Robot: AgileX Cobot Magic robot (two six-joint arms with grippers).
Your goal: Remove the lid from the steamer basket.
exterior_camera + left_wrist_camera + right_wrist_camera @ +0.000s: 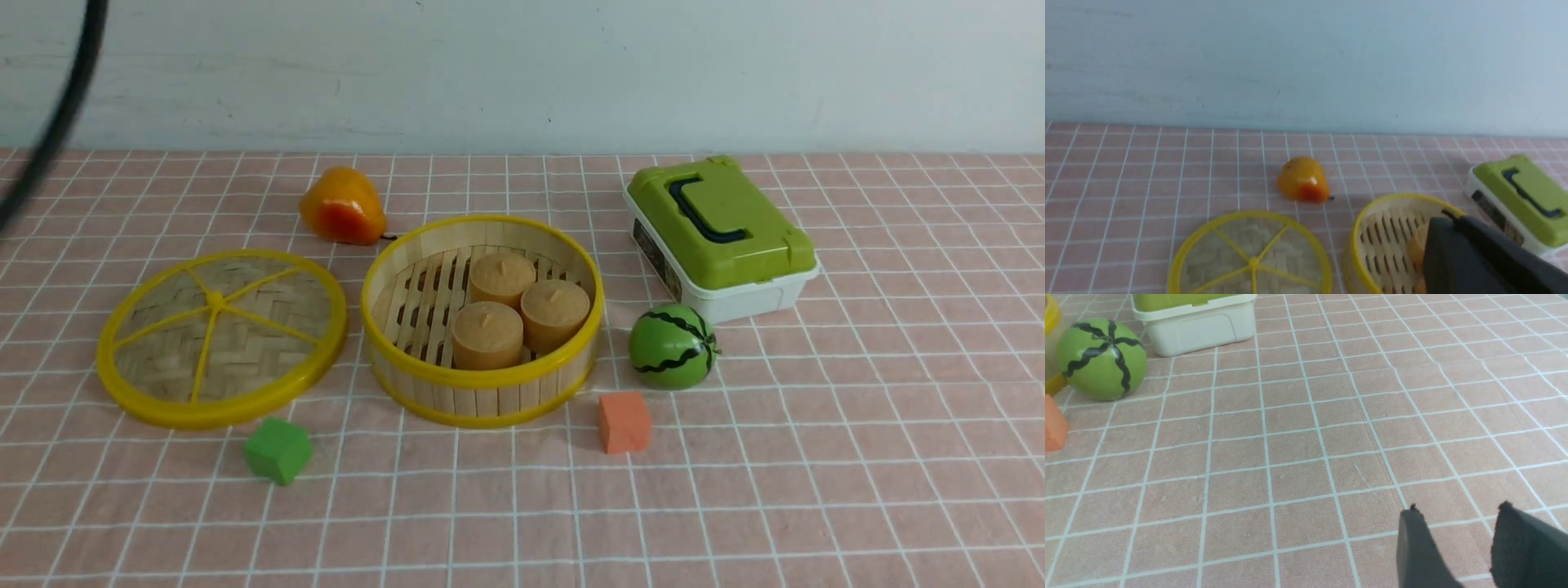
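Note:
The lid (220, 339), a woven bamboo disc with a yellow rim and spokes, lies flat on the cloth just left of the steamer basket (482, 382). The basket stands uncovered, with three tan cylinders (522, 310) on its slatted floor. In the left wrist view my left gripper (1447, 218) hangs raised in front of the basket (1357, 253), fingers pressed together and shut on nothing, with the lid (1249, 257) beside it. My right gripper (1458, 507) is open over bare cloth, far from both. Neither gripper shows in the front view.
An orange pear (343, 206) lies behind the lid. A toy watermelon (671, 346) and a white box with a green top (722, 237) sit right of the basket. A green cube (278, 450) and an orange cube (624, 421) lie in front. A black cable (65, 106) crosses the top left.

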